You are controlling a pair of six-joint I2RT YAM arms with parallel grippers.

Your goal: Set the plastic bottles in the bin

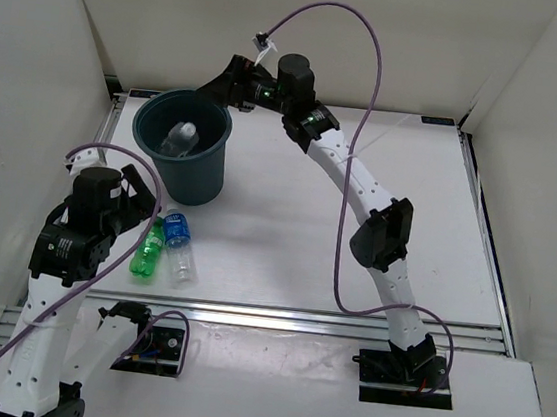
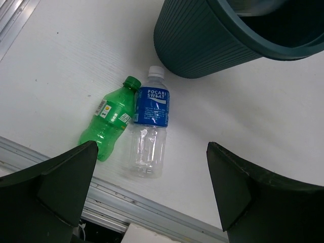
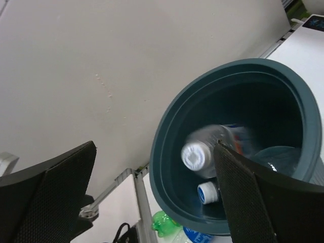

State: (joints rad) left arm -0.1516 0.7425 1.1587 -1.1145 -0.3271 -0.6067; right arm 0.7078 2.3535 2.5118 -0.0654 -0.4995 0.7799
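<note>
1. My right gripper hangs over the bin, fingers spread, empty. A blurred clear bottle is inside with another clear bottle; can't tell if it's settled.
2. My left gripper is spread and empty above the green bottle and Pocari Sweat bottle, which lie touching beside the bin.
3. Risk: closing on one bottle shoves its neighbour, which rolls off toward the table edge.
4. Risk: my left arm clips the bin on the way up and tips it.

Overall light: bright and even, thrown from above; the white tabletop is nearly washed out.
Shadows: only soft, faint ones are seen beside the bin at the far left corner.
Glare: small highlights are caught on the blue-labelled bottle by the near edge.
Blur: a clear bottle inside the bin is smeared, right wrist view.
</note>
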